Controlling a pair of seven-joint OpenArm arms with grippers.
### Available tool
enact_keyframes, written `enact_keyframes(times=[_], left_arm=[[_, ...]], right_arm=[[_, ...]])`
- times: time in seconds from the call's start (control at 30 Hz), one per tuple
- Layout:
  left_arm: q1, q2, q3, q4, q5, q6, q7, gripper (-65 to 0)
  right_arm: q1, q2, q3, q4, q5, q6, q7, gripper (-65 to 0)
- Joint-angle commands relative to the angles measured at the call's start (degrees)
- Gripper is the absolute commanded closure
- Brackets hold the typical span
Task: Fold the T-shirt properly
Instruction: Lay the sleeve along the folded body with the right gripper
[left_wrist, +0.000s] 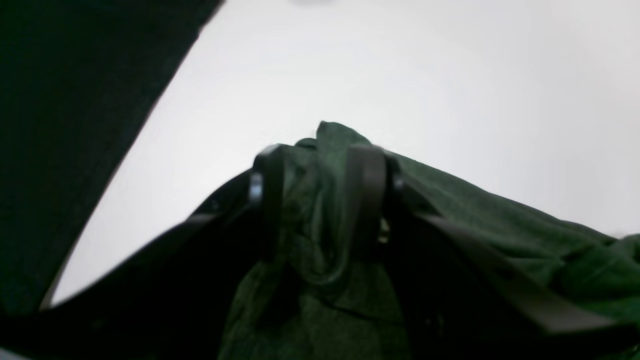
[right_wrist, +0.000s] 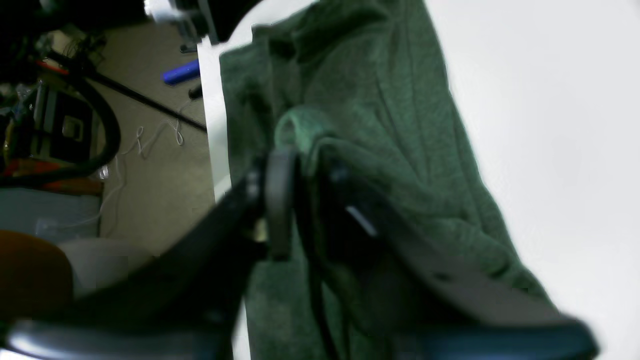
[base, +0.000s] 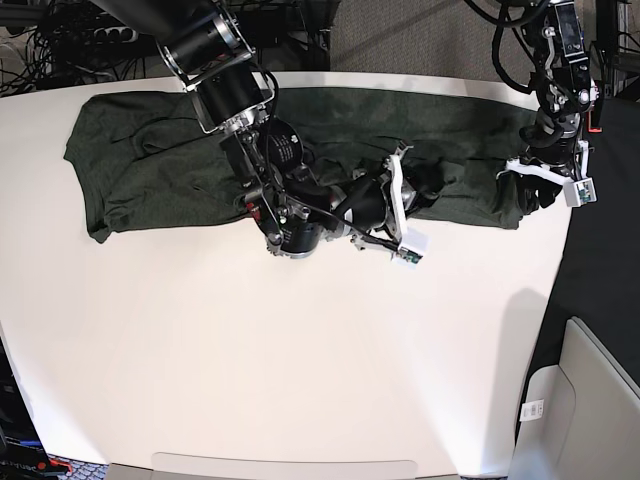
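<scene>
Base view, left to right. White counter (base: 250, 360) fills most of the frame. The T-shirt (base: 130, 170), dark olive-green knit, lies stretched in a long band across the upper part of the counter, flat at upper left, bunched and wrinkled toward the middle and right.

Right gripper (base: 425, 192) sits at frame centre, raised well above the bunched middle of the shirt. In its wrist view the fingers (right_wrist: 280, 200) stand a narrow way apart with a fold of green cloth lying between them; whether they pinch it, I cannot tell.

Left gripper (base: 543, 195) is at the upper right of the frame, at the shirt's right end near the counter edge. In its wrist view the fingers (left_wrist: 365, 195) stand moderately apart, with a thick gathered wad of the cloth seen beyond and between them, which pokes up above the tips.
</scene>
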Motion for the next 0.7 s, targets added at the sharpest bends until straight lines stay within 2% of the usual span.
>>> enact_keyframes(times=[0.0, 0.1, 0.33, 0.5, 0.67], left_arm=[[-0.29, -0.76, -0.51, 1.14, -0.24, -0.25, -1.54, -20.3], [-0.29, -0.76, -0.51, 1.14, -0.24, -0.25, -1.54, -20.3], [-0.29, -0.76, -0.51, 1.14, -0.24, -0.25, -1.54, -20.3], [1.38, -0.85, -2.79, 1.23, -0.24, -0.25, -1.01, -20.7], [2.43, -0.85, -3.06, 1.23, -0.24, -0.25, -0.92, -26.5]], right_arm=[[1.49, -0.88, -0.14, 1.16, 1.44, 0.34, 1.76, -17.2], [1.58, -0.88, -0.14, 1.43, 1.53, 0.34, 2.55, -22.6], [2.46, -0.88, 0.74, 1.52, 1.53, 0.34, 2.73, -22.6], [2.37, -0.88, 5.66, 1.78, 1.26, 0.34, 2.82, -22.6], [1.76, 5.35, 5.49, 5.38, 1.0, 0.34, 2.73, -22.7]])
